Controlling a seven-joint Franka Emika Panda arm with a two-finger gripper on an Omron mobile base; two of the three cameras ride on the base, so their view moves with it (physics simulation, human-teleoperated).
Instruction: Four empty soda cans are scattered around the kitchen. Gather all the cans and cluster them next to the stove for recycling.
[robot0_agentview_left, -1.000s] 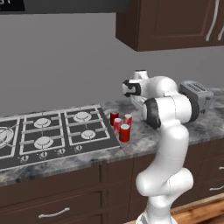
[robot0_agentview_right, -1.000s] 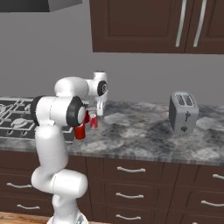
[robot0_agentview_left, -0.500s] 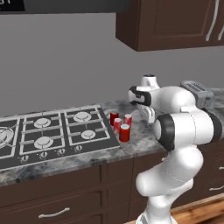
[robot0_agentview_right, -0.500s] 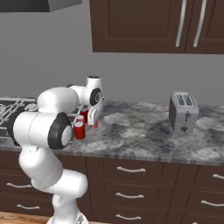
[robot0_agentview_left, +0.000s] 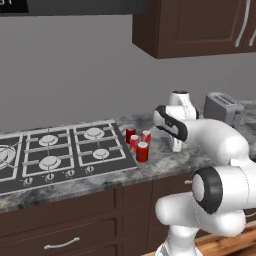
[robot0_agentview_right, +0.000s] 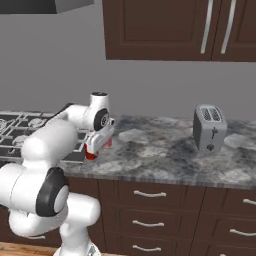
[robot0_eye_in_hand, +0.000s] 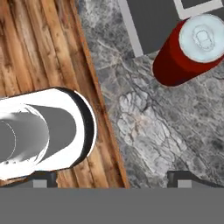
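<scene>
Several red soda cans stand in a tight cluster (robot0_agentview_left: 138, 143) on the counter, just right of the black stove (robot0_agentview_left: 55, 155). My gripper (robot0_agentview_left: 176, 145) hangs open above the counter a little to the right of the cluster, pointing down, with nothing between its fingers. From the right base, the gripper (robot0_agentview_right: 102, 141) partly covers the cans (robot0_agentview_right: 91, 152). Through the hand camera, one can (robot0_eye_in_hand: 188, 48) stands upright at the top right beside the stove's corner (robot0_eye_in_hand: 157, 22), well away from the fingertips (robot0_eye_in_hand: 183, 178).
A silver toaster (robot0_agentview_left: 224, 107) (robot0_agentview_right: 210, 127) stands further right on the grey marble counter (robot0_agentview_right: 160, 155). Dark cabinets hang above, drawers sit below. The counter's front edge (robot0_eye_in_hand: 103, 109) and the wooden floor (robot0_eye_in_hand: 39, 48) lie under the hand.
The arm has folded its elbow down toward the base and the hand has shifted right and lower, away from the cans. The cans have stayed put.
</scene>
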